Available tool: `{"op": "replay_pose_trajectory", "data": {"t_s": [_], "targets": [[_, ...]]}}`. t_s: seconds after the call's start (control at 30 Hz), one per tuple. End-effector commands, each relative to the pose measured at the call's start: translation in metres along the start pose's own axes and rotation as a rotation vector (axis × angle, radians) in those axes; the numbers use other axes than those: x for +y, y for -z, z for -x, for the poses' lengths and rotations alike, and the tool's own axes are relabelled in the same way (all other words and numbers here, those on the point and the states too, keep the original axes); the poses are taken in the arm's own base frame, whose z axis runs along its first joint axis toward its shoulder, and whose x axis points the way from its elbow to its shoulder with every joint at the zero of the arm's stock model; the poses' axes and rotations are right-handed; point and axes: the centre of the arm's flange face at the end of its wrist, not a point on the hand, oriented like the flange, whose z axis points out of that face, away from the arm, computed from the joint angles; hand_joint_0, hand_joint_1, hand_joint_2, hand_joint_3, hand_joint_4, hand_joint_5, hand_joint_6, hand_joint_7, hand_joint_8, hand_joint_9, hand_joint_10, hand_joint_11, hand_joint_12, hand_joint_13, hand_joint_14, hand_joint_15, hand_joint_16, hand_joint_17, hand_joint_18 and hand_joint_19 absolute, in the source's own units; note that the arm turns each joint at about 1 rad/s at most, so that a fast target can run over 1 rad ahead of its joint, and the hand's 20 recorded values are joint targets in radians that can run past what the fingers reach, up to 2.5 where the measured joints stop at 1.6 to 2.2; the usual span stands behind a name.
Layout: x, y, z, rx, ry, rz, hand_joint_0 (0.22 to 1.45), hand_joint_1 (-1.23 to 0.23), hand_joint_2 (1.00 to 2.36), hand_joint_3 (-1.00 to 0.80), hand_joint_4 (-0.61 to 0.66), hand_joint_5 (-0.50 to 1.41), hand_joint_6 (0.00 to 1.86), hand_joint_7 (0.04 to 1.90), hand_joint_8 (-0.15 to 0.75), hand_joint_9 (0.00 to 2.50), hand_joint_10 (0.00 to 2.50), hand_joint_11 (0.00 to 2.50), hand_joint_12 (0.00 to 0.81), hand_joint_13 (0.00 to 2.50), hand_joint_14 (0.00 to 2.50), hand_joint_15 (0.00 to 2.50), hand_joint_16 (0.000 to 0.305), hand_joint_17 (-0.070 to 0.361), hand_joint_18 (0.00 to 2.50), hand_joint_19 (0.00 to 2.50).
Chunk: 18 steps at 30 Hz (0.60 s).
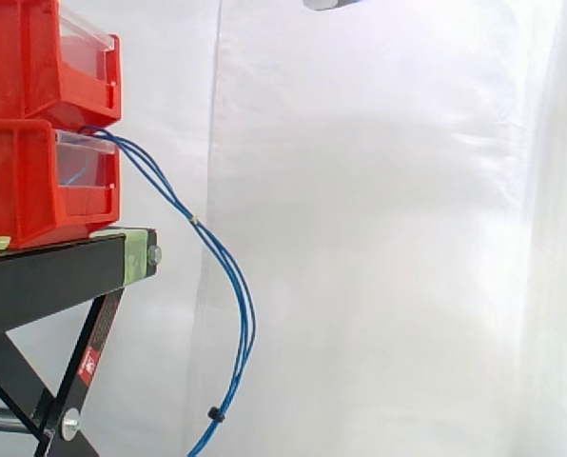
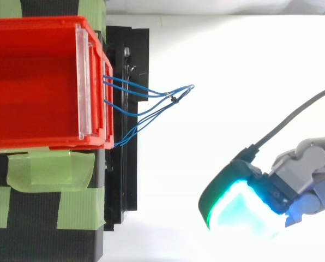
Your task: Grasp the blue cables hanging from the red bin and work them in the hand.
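Three thin blue cables (image 1: 228, 271) come out of the front of the lower red bin (image 1: 22, 186) and hang in a long curve down past the stand, held together by a small black tie (image 1: 213, 413). From above, the cables (image 2: 151, 94) loop out to the right of the top red bin (image 2: 42, 143). My hand (image 2: 310, 166) is high up and well to the right of the cables, lower right in the top view, glowing cyan, touching nothing. A grey bit of it pokes in at the top edge of the side view (image 1: 326, 4).
The two red bins are stacked on a black stand (image 1: 46, 276) at the left, with green tape (image 2: 48, 170) on its top. A white curtain hangs behind. There is open space to the right of the cables.
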Motion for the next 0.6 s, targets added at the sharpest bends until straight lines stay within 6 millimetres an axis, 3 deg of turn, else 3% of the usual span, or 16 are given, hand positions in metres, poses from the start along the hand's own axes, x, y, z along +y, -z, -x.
{"op": "replay_pose_trajectory", "data": {"t_s": [0.0, 0.13, 0.47, 0.53, 0.57], "targets": [[0.000, 0.000, -0.001, 0.012, 0.001, 0.000, 0.77, -0.57, 1.01, -0.86, 0.20, -0.20, 0.00, 0.66, 0.310, 0.34, 0.00, 0.00, 0.252, 0.24, 0.00, 0.00, 0.029, 0.065, 0.10, 0.00], [-0.014, 0.004, -0.003, 0.016, 0.000, -0.026, 0.77, -0.57, 1.00, -0.85, 0.21, -0.20, 0.00, 0.67, 0.313, 0.35, 0.00, 0.00, 0.252, 0.25, 0.00, 0.00, 0.029, 0.066, 0.11, 0.00], [-0.018, 0.006, -0.002, 0.009, 0.001, -0.046, 0.77, -0.57, 1.01, -0.86, 0.21, -0.18, 0.01, 0.68, 0.314, 0.36, 0.00, 0.00, 0.252, 0.25, 0.00, 0.00, 0.029, 0.066, 0.12, 0.00], [-0.032, 0.011, -0.005, 0.017, 0.001, -0.086, 0.77, -0.57, 1.01, -0.86, 0.21, -0.18, 0.01, 0.68, 0.315, 0.37, 0.00, 0.00, 0.252, 0.25, 0.00, 0.00, 0.029, 0.065, 0.12, 0.00], [-0.050, 0.018, -0.006, 0.021, -0.007, -0.122, 0.77, -0.57, 1.01, -0.85, 0.21, -0.18, 0.00, 0.68, 0.316, 0.37, 0.00, 0.00, 0.253, 0.26, 0.00, 0.00, 0.029, 0.065, 0.12, 0.00]]}}
